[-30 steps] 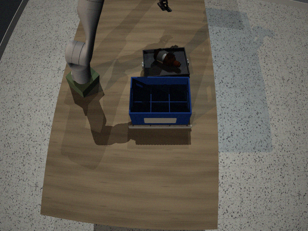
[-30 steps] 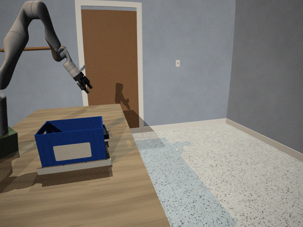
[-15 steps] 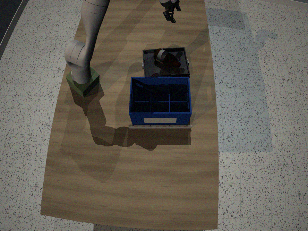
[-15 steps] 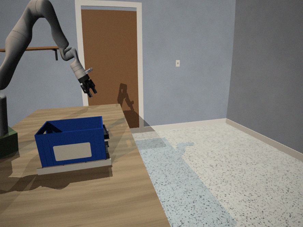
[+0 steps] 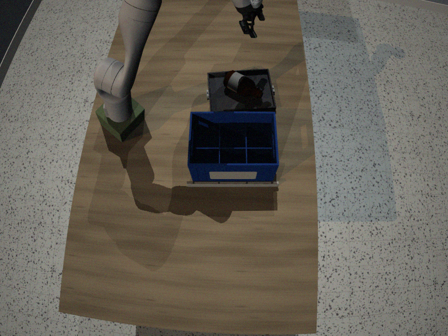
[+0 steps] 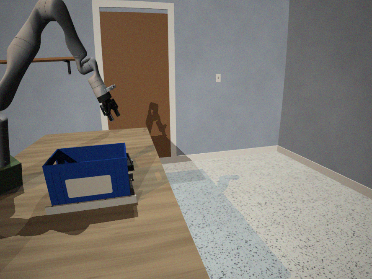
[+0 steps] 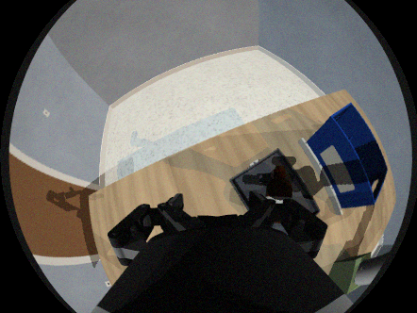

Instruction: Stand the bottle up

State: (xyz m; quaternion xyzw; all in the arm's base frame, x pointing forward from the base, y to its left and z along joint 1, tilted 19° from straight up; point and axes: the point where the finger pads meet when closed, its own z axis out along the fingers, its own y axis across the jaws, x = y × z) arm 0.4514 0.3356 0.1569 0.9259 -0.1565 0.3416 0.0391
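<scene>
Plainly, the bottle [image 5: 249, 88] [image 7: 280, 183] lay on its side inside the dark tray [image 5: 217, 99] [image 7: 302, 190], which sat just beside the blue crate [image 5: 199, 174] [image 6: 120, 180] [image 7: 325, 134]. Its neck pointed obliquely toward the crate's side of the tray, and a pale label [image 5: 235, 81] wrapped the brown body; any print there was too small to read. On the crate's long wall facing away from the tray was a pale panel [image 5: 232, 175] [image 6: 89, 186], and another pale panel [image 7: 337, 167] showed on the wall toward the tray; no words could be made out on either. Above the table [image 5: 217, 253] [image 6: 120, 240] [image 7: 208, 174], beyond the tray as seen from the crate, hung the gripper [image 5: 255, 28] [image 6: 114, 117] [image 7: 216, 200], its fingers spread wide, gripping nothing and well apart from the bottle.
</scene>
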